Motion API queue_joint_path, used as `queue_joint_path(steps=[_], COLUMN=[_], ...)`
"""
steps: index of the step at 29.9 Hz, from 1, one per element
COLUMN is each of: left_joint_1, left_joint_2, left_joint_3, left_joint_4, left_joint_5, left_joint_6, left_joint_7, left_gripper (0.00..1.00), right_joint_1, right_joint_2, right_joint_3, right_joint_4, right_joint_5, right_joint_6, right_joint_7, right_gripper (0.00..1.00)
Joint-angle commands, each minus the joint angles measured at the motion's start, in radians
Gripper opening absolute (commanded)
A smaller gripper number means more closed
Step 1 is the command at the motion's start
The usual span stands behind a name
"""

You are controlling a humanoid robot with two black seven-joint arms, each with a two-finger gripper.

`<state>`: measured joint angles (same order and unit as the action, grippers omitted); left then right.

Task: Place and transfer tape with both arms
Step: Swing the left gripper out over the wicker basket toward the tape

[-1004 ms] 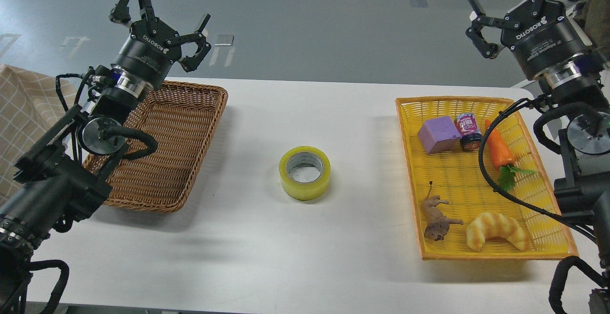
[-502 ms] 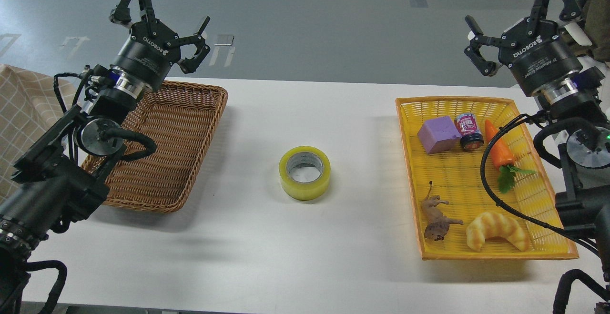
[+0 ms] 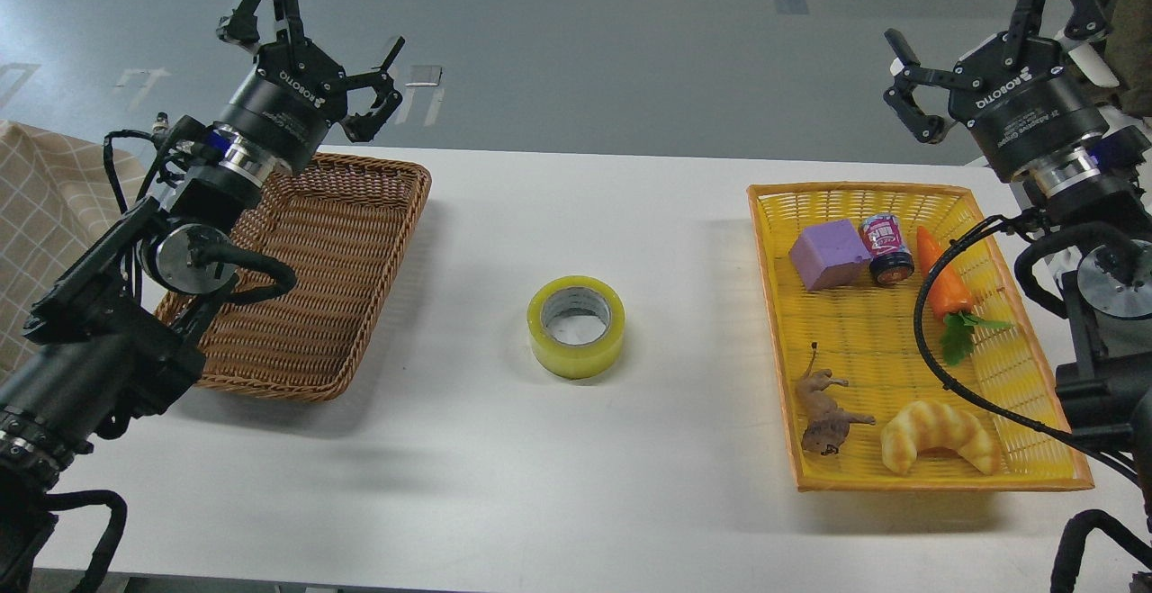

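Observation:
The tape [image 3: 576,327], a yellowish roll with a grey-white core, lies flat on the white table [image 3: 576,485] at its middle, between the two baskets. My left gripper [image 3: 310,35] is open and empty, raised above the far edge of the brown wicker basket [image 3: 310,269], well left of the tape. My right gripper [image 3: 985,31] is open and empty, raised beyond the far right corner of the yellow basket [image 3: 774,305], well right of the tape.
The brown wicker basket holds nothing. The yellow basket holds a purple block [image 3: 828,254], a small jar [image 3: 886,248], a toy carrot [image 3: 940,292], a toy animal [image 3: 823,413] and a croissant [image 3: 940,435]. A checked cloth [image 3: 40,215] is at far left.
My left gripper has shifted slightly right. My right gripper has come down and moved right. The tape has not moved.

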<state>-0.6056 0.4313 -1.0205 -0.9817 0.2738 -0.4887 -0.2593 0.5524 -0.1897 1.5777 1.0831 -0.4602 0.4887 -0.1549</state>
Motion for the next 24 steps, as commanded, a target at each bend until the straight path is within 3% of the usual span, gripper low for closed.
queue_joint_path(steps=[1, 13, 24], left_joint_1=[0.0, 0.006, 0.003], left_joint_2=[0.018, 0.047, 0.058], left_joint_3=[-0.001, 0.0, -0.001], left_joint_4=[0.0, -0.006, -0.028], left_joint_5=[0.016, 0.018, 0.183], left_joint_6=[0.0, 0.0, 0.0], left_joint_7=[0.002, 0.002, -0.002], left_gripper=[0.98, 0.98, 0.98], right_joint_1=[-0.002, -0.011, -0.014], right_joint_2=[-0.005, -0.011, -0.011], right_joint_3=[0.001, 0.001, -0.001], right_joint_4=[0.0, 0.0, 0.0], right_joint_5=[0.0, 0.0, 0.0], right_joint_6=[0.0, 0.0, 0.0], right_joint_7=[0.0, 0.002, 0.002], right_gripper=[1.0, 1.0, 1.0])
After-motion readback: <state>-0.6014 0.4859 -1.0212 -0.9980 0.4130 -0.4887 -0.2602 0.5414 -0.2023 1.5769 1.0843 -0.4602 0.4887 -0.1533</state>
